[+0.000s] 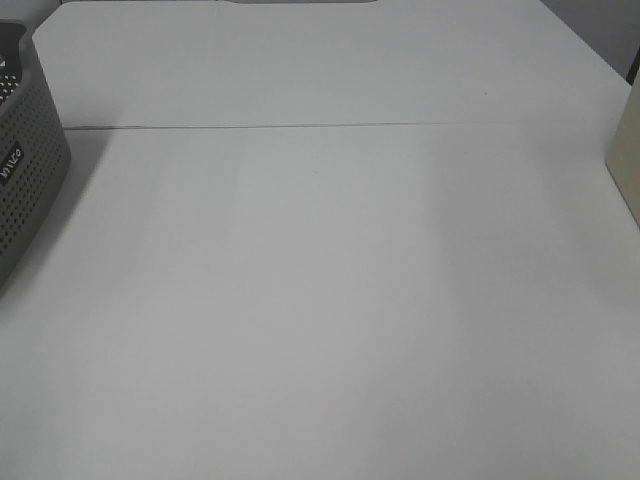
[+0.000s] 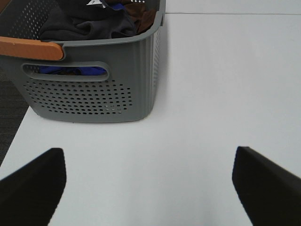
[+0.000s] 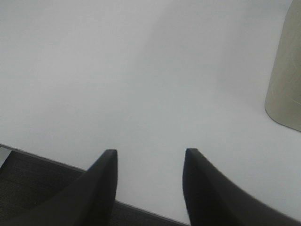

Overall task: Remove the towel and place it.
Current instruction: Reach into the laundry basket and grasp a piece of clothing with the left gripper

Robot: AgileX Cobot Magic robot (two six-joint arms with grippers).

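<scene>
While the towel (image 2: 84, 21) sits in the basket (image 2: 94, 96), the left gripper (image 2: 148, 155) stands wide, the right gripper (image 3: 150, 153) half-open, both empty.

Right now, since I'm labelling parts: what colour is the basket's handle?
The handle is orange-brown, against the gray basket; the left wrist view shows it best.

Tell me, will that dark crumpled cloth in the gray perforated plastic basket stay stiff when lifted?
Probably floppy: the dark towel lies bunched in soft folds, so it should droop. It may drag the brown fabric beside it in the gray perforated basket.
</scene>
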